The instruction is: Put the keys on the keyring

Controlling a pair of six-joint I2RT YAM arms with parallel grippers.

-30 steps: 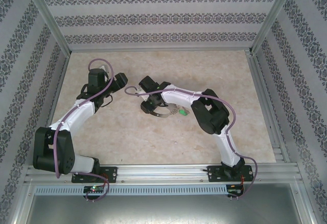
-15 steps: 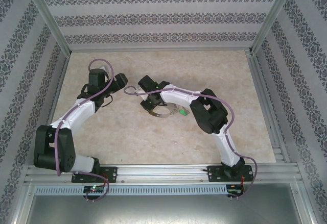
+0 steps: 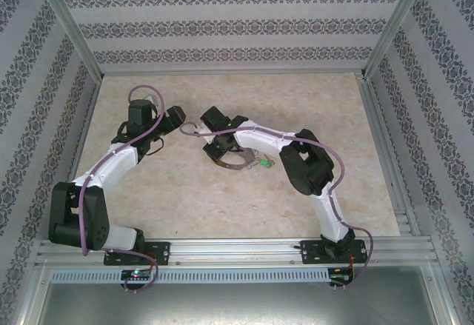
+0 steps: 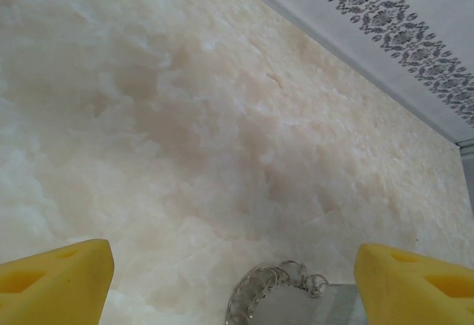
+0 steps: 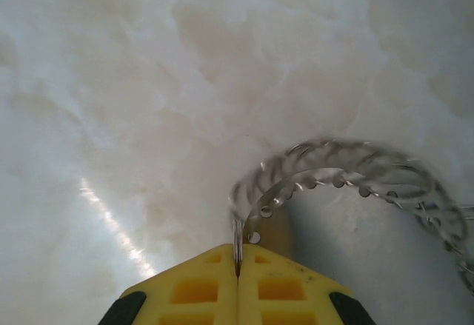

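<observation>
Far left: left fingers [image 4: 55, 284] spread wide, gripping nothing, poised above the bare table [image 4: 185, 118], with only a curl of the keyring [image 4: 270, 289] peeping in at the lower edge of the left wrist view, between the two of them and closer to the one on the right of that picture. Further right, near the middle of the table: right fingers [image 5: 192, 288] pressed flat together, pinching a thin upright end of the keyring's wire right at the tips, no gap left. From that pinch, arcs away forward and to the right in the right wrist view as a floppy loop strung with small metal bits, swinging as its pinched end is lifted off the table. Right again, in the top view: green key [image 3: 262, 163], lying loose on the table just beside the ring's right-hand end, close under the right forearm [image 3: 270, 141]; too small to read its long axis, or to say touching or apart. Judged from this: ring anchored at its left end, key off the opposite end, so nearest to the right arm yet out of reach of those busy fingers; free left fingers on the far side of the ring from the key, needing to cross over or around the loop to fetch it.
</observation>
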